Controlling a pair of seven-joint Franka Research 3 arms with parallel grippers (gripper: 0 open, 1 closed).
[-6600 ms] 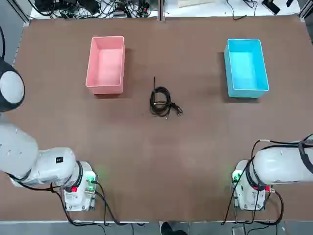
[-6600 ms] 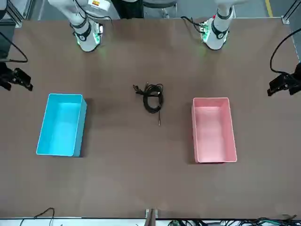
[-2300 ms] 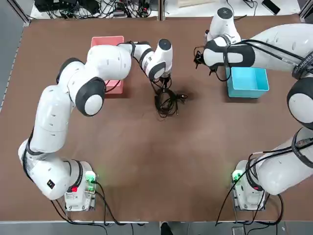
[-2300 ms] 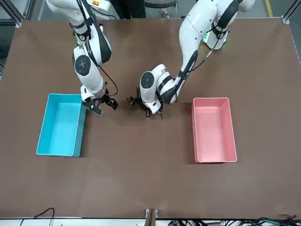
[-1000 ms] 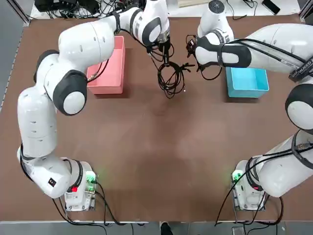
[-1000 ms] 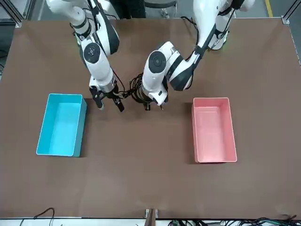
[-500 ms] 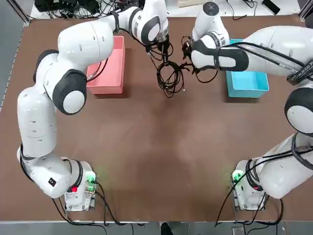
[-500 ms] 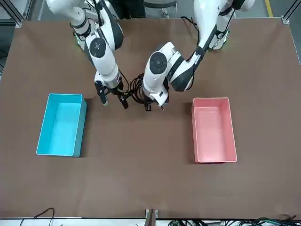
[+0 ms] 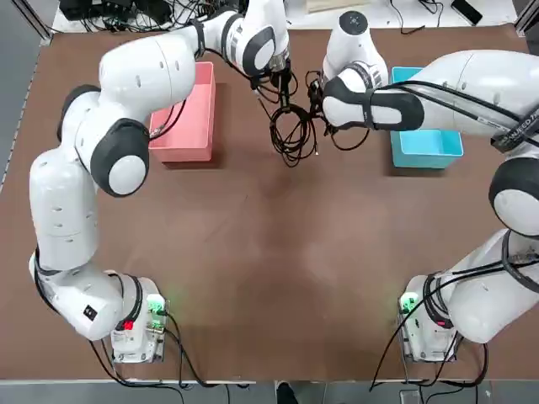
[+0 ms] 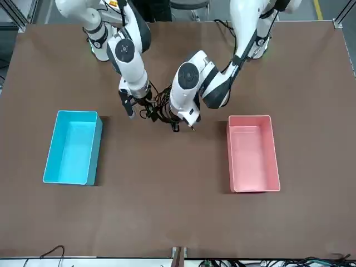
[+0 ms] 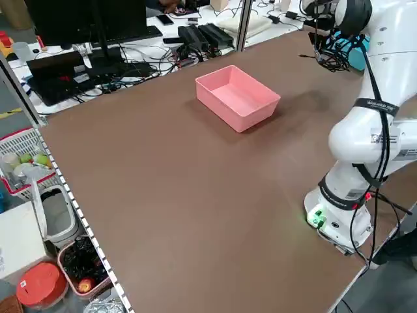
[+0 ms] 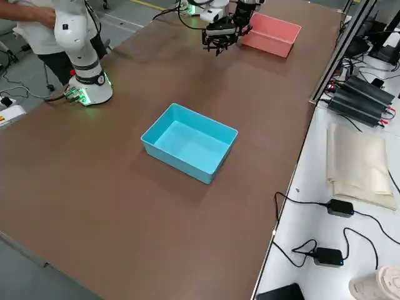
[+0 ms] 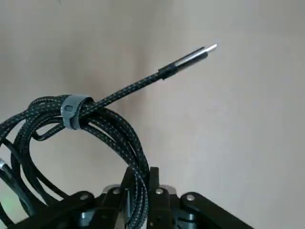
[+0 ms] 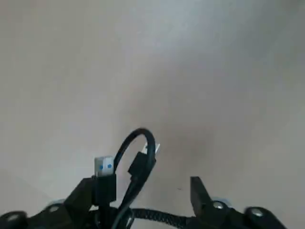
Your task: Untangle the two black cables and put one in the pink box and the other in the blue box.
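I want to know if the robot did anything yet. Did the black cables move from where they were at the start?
Yes. The black cables now hang from the left gripper, lifted and shifted up toward the table's far edge, level with the pink box rather than just below it.

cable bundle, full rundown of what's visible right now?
The two black cables, one braided and one smooth, are looped together in one tangled bundle that hangs above the table between the pink box and the blue box. The left gripper is shut on several strands. A grey tie wraps one coil, and a thin metal-tipped plug sticks out. The right gripper straddles another loop with small plug ends, its fingers apart.
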